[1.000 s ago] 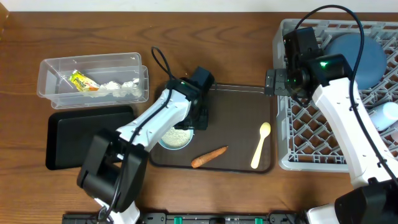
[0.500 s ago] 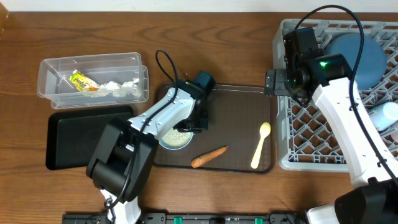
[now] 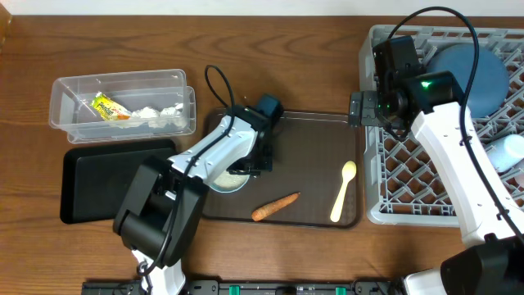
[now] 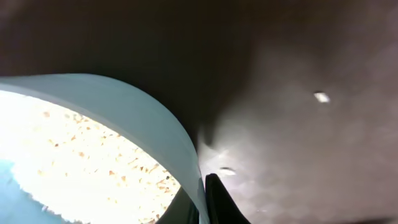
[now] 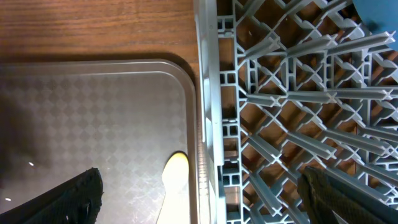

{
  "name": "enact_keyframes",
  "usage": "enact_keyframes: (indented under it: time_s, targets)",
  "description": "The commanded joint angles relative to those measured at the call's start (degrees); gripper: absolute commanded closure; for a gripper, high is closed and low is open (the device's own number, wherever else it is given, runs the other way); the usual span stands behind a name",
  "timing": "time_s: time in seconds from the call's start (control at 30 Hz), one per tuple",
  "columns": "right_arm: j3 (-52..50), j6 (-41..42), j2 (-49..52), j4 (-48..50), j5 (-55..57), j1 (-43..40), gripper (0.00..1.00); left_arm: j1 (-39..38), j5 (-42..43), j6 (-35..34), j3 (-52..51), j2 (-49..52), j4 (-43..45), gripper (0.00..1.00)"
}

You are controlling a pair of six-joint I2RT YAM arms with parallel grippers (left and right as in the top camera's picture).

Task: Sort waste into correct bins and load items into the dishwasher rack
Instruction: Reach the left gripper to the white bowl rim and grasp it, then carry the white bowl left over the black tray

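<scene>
The left claw has closed, pinching the pale-blue bowl at its rim; bare brown tray floor beyond it; right claw spread over the rack wall.

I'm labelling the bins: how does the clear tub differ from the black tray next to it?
The clear tub is see-through with tall walls; the black tray is opaque and shallow. The tub holds a yellow-green wrapper and white paper wads; the tray's visible part shows nothing. Both are rectangular and similar in footprint.
</scene>
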Motion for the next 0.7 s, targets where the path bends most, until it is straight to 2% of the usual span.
enact_keyframes:
  time_s: [0.0, 0.27, 0.6, 0.67]
  targets:
    - [0.5, -0.9, 0.3, -0.1, 0.0, 0.0, 0.01, 1.2, -3.1, 0.5, 0.8, -2.2, -1.7, 0.94]
    - [0.5, -1.3, 0.3, -0.3, 0.0, 0.0, 0.01, 6.7, -3.1, 2.1, 1.2, -10.8, -3.8, 0.94]
    - [0.5, -1.3, 0.3, -0.1, 0.0, -0.1, 0.01, 21.0, -2.8, 7.3, 1.2, -21.0, -5.3, 0.94]
    - [0.5, -1.3, 0.3, -0.1, 0.0, 0.0, 0.01, 24.5, 0.0, 8.7, 1.2, -21.3, -5.3, 0.94]
